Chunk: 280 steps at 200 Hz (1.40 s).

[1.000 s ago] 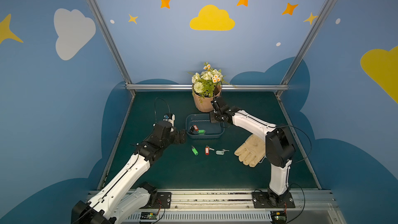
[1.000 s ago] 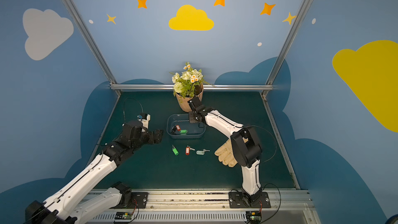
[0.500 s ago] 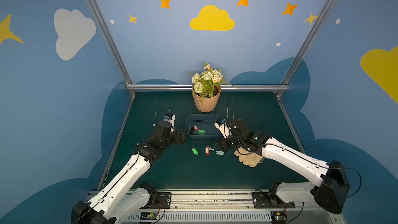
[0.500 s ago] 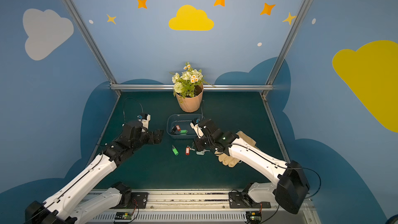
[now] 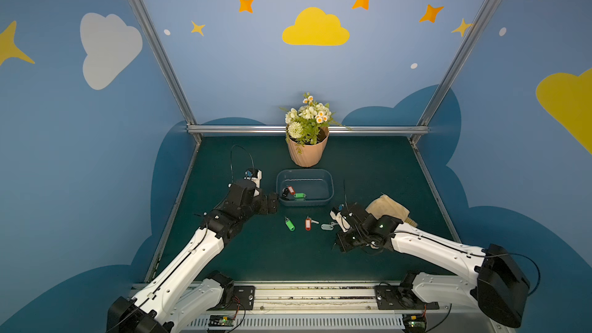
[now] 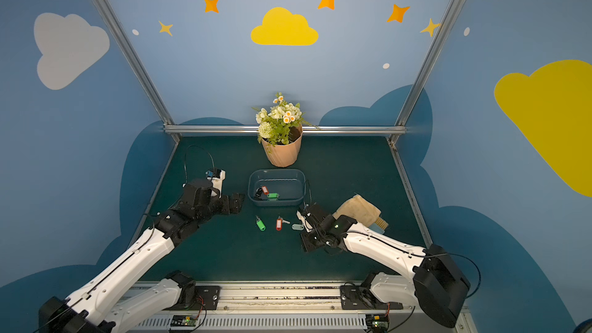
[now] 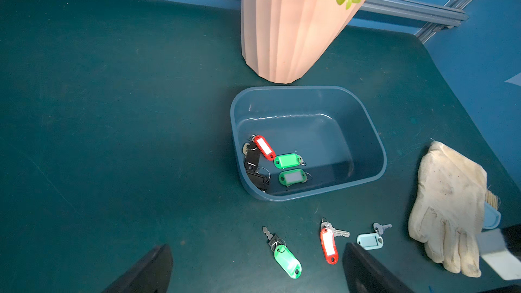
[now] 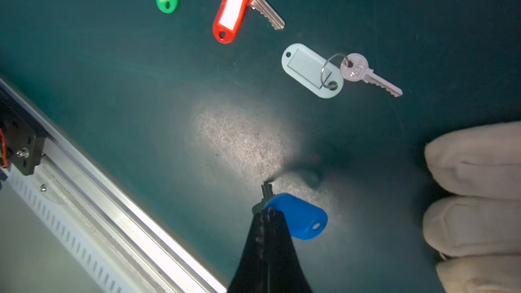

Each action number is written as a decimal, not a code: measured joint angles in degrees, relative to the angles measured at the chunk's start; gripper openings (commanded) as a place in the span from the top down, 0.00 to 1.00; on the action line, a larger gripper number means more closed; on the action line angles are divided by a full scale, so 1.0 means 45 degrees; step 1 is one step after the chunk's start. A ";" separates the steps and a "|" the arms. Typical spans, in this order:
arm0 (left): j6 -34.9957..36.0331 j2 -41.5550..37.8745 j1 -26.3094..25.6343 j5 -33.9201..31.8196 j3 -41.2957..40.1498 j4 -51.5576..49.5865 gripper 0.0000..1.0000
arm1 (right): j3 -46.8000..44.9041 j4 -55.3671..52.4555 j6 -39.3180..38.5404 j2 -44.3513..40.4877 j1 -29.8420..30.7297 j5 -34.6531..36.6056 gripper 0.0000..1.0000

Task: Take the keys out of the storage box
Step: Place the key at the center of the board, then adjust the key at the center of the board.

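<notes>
The storage box [image 5: 304,172] [image 6: 277,171] [image 7: 310,89] stands mid-table. Inside lie keys with a red tag [image 7: 264,147], two green tags [image 7: 287,161] and black tags [image 7: 253,156]. On the mat in front of it lie three keys: green [image 5: 290,224] [image 7: 287,260], red [image 5: 308,223] [image 8: 231,9] and pale grey [image 5: 326,226] [image 8: 310,70]. My right gripper [image 5: 340,245] [image 6: 306,246] [image 8: 267,215] is shut on a blue-tagged key [image 8: 298,217], low over the mat near the pale one. Left of the box, my left gripper [image 5: 272,203] [image 6: 237,203] [image 7: 257,246] is open with nothing in it.
A peach ribbed flower pot [image 5: 307,153] [image 7: 284,29] stands right behind the box. A cream work glove [image 5: 387,208] [image 7: 448,198] [image 8: 473,193] lies to the right over a brush [image 6: 379,224]. A metal rail [image 8: 98,193] runs along the front edge.
My right arm swung from over the box's back edge near the pot forward to the front of the mat, by the pale key. The left arm stayed put.
</notes>
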 measured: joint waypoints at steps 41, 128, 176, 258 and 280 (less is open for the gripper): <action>-0.0024 -0.0141 0.0000 0.0044 0.0000 0.0005 0.00 | 0.0423 0.0199 0.0223 0.1948 0.0034 0.0049 1.00; -0.0024 -0.0155 0.0000 0.0049 0.0000 0.0000 0.00 | 0.1875 0.0194 0.0520 0.3857 0.0024 0.0986 0.75; -0.0024 -0.0253 0.0000 0.0049 0.0000 0.0000 0.00 | 0.2157 0.0029 0.0695 0.4065 -0.0078 0.1525 0.61; -0.0024 -0.0257 0.0000 0.0039 -0.0005 -0.0005 0.00 | 0.3172 0.0005 0.0719 0.5323 -0.0782 0.1841 0.81; -0.0024 -0.0287 -0.0005 0.0029 0.0000 -0.0005 0.00 | 0.3570 -0.0034 0.0690 0.5727 -0.0845 0.1855 0.83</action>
